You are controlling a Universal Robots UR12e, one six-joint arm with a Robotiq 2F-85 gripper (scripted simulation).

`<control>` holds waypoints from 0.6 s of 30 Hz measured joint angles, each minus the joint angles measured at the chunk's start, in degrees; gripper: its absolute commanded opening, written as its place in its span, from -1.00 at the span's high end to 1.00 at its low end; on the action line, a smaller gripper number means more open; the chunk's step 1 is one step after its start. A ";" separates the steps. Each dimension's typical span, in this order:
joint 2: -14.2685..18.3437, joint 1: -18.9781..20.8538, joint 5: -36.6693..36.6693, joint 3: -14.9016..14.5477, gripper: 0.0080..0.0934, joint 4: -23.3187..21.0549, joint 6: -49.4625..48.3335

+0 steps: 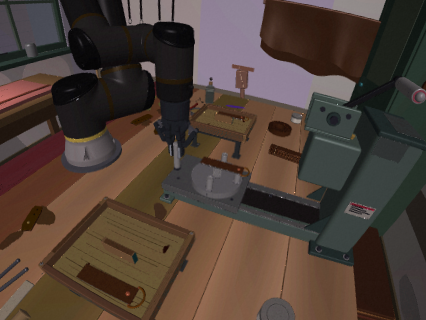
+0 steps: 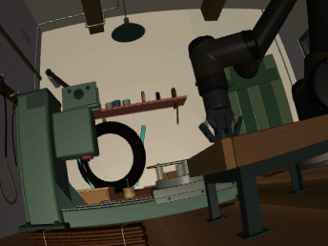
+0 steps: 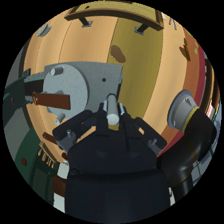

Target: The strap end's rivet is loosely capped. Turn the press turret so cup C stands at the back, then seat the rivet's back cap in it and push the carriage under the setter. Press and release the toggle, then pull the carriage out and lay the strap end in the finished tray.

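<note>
The brown strap end (image 1: 225,166) (image 3: 51,100) lies across the round grey turret (image 1: 216,180) (image 3: 65,88), its ring end toward the press. The turret sits on the grey carriage plate (image 1: 207,188), which stands at the outer end of the rail, away from the green press (image 1: 357,165). A white upright handle peg (image 1: 177,156) (image 3: 111,110) at the carriage's outer corner is held by my closed gripper (image 1: 176,150) (image 3: 112,109). Several short white cups stand on the turret; I cannot read their letters.
Behind the carriage stands a raised wooden tray (image 1: 225,120) with a strap in it. A larger tray (image 1: 117,255) with leather pieces lies in front. The dark rail channel (image 1: 280,202) runs to the press, whose toggle handle (image 1: 412,91) sticks out at upper right.
</note>
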 measured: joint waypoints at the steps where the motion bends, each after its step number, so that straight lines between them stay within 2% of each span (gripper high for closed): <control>1: 0.00 0.00 0.00 0.00 0.98 0.00 0.00; 18: -0.02 0.00 -0.01 0.01 0.18 0.00 0.00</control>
